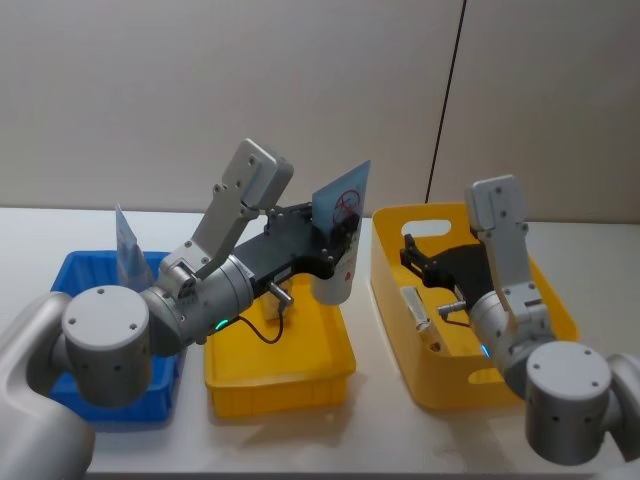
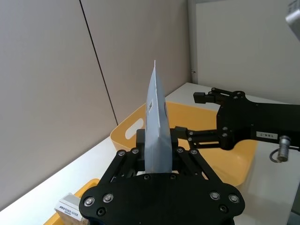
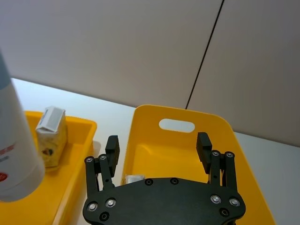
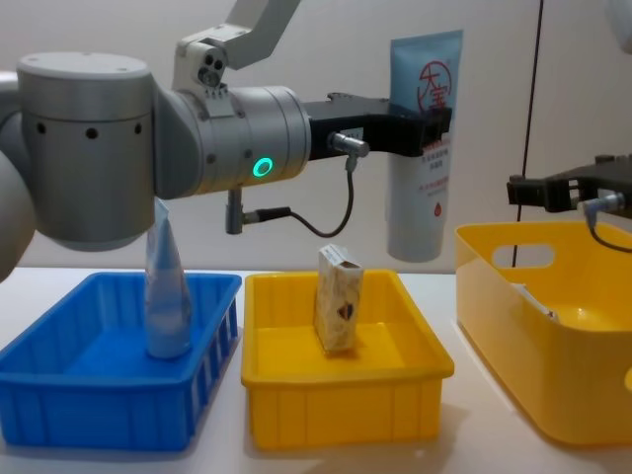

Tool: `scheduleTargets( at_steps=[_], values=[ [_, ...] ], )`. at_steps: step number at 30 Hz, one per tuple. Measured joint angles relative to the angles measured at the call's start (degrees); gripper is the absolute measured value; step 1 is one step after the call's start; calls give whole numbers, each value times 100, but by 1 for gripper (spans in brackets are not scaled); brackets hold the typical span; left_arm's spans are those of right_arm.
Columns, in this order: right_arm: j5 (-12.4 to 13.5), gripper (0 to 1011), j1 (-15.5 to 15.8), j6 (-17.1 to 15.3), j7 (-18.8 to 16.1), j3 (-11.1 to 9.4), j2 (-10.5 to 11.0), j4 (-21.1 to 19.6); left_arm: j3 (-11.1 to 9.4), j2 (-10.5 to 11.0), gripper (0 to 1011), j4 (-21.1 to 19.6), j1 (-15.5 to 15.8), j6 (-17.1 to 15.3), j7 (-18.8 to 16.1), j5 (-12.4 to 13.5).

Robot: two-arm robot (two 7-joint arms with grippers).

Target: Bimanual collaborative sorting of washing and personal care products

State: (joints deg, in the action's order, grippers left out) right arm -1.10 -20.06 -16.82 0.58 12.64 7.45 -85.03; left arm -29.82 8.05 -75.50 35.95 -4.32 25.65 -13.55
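Tube (image 4: pixel 419 202) bearing red circled character sits clamped in left gripper (image 2: pixel 158 140); right gripper (image 3: pixel 157 142) fingers spread.

Silver-grey cylinders with round, screw-dotted caps formed the left arm (image 4: pixel 227 123) and right arm (image 1: pixel 500 250); a green ring light (image 4: pixel 262 167) and black cable (image 4: pixel 350 197) sat behind the matte-black left gripper (image 2: pixel 158 138).

The box (image 4: pixel 338 298) stands upright mid-way along the yellow tray (image 4: pixel 346 420), with bare floor open on either side. The tube (image 4: pixel 423 148) held raised by the left gripper (image 2: pixel 158 140) blocks the air over the tray's right end. The right gripper (image 3: pixel 158 142), jaws spread, occupies the space over the yellow bin (image 4: pixel 513 336).
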Motion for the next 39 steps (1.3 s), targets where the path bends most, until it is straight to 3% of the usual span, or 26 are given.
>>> scheduleTargets(
  at_steps=[13,26,39],
  values=[
    [270,1004,310,-224,-949,2,490,-537,-25,-26,228,49,45,4,41,-12],
    [583,1004,403,-244,-1943,136,965,-810,-33,-34,228,66,59,4,56,-17],
    [763,1004,213,-119,-2500,385,1099,-699,-38,-39,228,74,65,3,63,-17]
  ],
)
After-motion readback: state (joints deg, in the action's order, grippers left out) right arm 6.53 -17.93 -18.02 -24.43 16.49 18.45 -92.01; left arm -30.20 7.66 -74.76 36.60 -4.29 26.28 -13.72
